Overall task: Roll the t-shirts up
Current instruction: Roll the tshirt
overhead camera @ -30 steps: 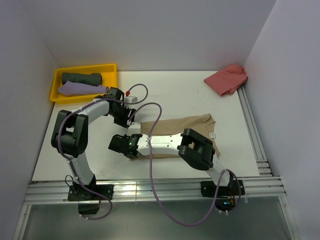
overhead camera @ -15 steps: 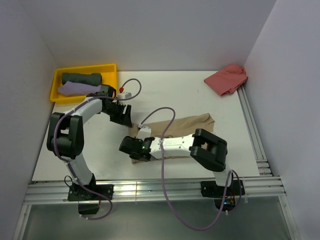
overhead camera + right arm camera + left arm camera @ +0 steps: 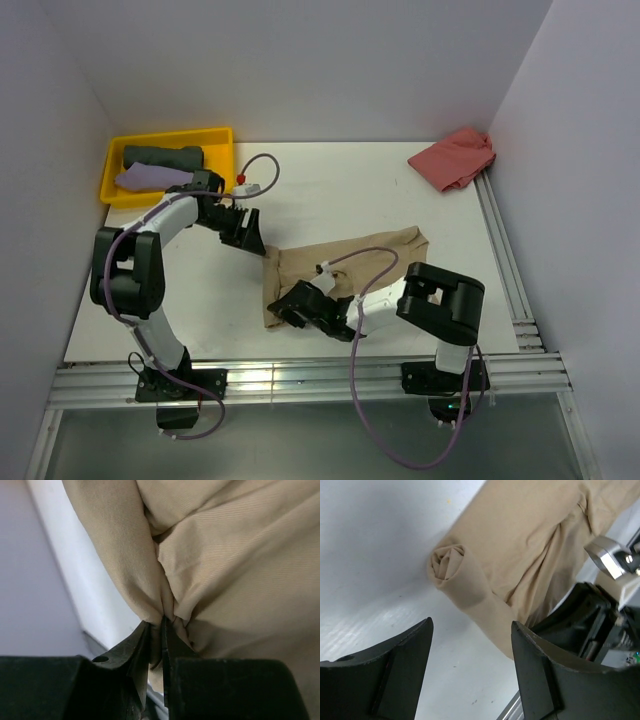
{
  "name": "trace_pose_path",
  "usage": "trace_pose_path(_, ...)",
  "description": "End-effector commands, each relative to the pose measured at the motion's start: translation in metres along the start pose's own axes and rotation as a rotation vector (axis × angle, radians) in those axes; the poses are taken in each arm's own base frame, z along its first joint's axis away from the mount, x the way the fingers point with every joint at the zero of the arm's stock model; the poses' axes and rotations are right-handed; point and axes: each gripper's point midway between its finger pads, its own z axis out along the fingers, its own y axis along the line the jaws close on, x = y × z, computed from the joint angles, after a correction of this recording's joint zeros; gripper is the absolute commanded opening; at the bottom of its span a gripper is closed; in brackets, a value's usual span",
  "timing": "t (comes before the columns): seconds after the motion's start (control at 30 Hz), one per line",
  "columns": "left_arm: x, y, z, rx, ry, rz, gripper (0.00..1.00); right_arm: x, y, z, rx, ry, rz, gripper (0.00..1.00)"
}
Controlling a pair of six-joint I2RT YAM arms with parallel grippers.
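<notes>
Tan t-shirt point(image 3: 230, 555), pinched in right jaws

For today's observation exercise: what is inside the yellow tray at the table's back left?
A rolled dark green shirt and a lavender shirt lie inside the tray. The left arm covers its near right corner, so anything there is hidden.
</notes>
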Motion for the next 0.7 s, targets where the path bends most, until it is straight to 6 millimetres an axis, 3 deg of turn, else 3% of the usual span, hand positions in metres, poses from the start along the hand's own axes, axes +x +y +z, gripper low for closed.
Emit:
trace_pose_path(0.0, 0.015, -0.010, 0.008, 0.106, 0.032, 0.003, 0.69, 0.018, -0.021, -0.002, -0.026, 0.113, 0.067, 0.00)
trace_pose_path(0.17, 0.032, 0.003, 0.027, 0.103, 0.093, -0.022, 0.69, 0.011, -0.023, -0.001, -0.114, 0.147, 0.138, 0.00)
trace_pose_path(0.43, 0.038, 0.015, 0.052, 0.089, 0.117, -0.052, 0.67, 0.003, -0.027, 0.010, -0.167, 0.196, 0.180, 0.00)
trace_pose_path(0.53, 0.037, 0.018, 0.059, 0.076, 0.124, -0.071, 0.64, 0.002, -0.032, 0.012, -0.171, 0.202, 0.200, 0.00)
trace_pose_path(0.67, 0.036, 0.024, 0.066, 0.007, 0.153, -0.086, 0.46, -0.003, -0.039, 0.014, -0.140, 0.178, 0.186, 0.01)
